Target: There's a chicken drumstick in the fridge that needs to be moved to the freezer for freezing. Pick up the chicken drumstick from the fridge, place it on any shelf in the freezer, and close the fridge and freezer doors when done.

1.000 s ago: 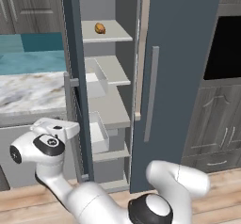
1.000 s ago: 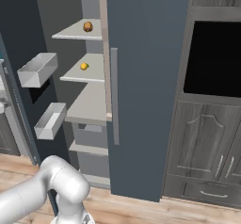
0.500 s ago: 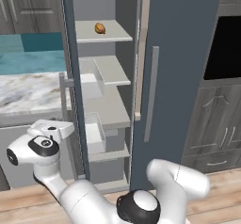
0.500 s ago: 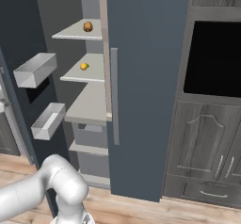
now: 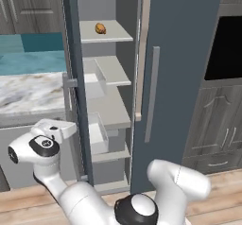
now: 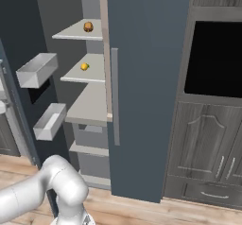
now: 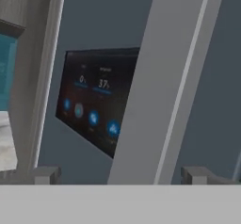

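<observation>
Jaws are standing wide apart, empty, with the gripper (image 7: 120, 173) facing the freezer door's handle (image 7: 162, 82) beside its black panel (image 7: 96, 98), probably pushing the door shut. Behind, the drumstick (image 5: 100, 28) is sitting on the top shelf (image 5: 116, 34).

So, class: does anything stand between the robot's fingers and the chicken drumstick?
Yes: the open left door. The fingers face its outer side, at the grey handle beside the black panel, while the chicken drumstick lies on the top shelf inside, beyond that door.
</observation>
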{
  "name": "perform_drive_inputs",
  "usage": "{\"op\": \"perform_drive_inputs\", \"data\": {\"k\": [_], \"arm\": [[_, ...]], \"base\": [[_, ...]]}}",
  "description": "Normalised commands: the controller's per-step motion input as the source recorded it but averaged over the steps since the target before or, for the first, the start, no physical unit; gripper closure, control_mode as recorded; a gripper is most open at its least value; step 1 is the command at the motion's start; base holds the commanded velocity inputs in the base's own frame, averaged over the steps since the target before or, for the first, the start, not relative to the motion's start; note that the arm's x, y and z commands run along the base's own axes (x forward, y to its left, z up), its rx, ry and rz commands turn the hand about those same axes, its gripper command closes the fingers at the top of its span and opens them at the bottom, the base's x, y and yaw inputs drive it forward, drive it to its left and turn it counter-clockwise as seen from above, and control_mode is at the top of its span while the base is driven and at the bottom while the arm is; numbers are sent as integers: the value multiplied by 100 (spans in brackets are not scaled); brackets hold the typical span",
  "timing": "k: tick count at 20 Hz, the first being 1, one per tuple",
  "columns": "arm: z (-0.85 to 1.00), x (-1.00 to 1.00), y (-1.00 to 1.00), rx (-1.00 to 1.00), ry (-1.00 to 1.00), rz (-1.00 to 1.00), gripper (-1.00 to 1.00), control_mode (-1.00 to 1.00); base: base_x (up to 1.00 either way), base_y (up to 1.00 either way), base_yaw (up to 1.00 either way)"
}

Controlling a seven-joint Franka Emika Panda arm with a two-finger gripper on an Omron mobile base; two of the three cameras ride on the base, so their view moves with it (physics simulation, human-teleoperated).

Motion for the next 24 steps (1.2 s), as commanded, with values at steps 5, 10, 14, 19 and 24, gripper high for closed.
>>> {"op": "perform_drive_inputs", "data": {"k": [5, 10, 14, 19, 24], "arm": [[0, 16, -88, 0, 0, 0, -100, -100], [0, 25, -95, 0, 0, 0, -100, -100], [0, 25, -97, 0, 0, 0, -100, -100], [0, 28, -92, 0, 0, 0, -100, -100], [0, 28, -89, 0, 0, 0, -100, -100]], "base": [[0, 0, 0], [0, 0, 0], [0, 0, 0], [0, 0, 0], [0, 0, 0]]}}
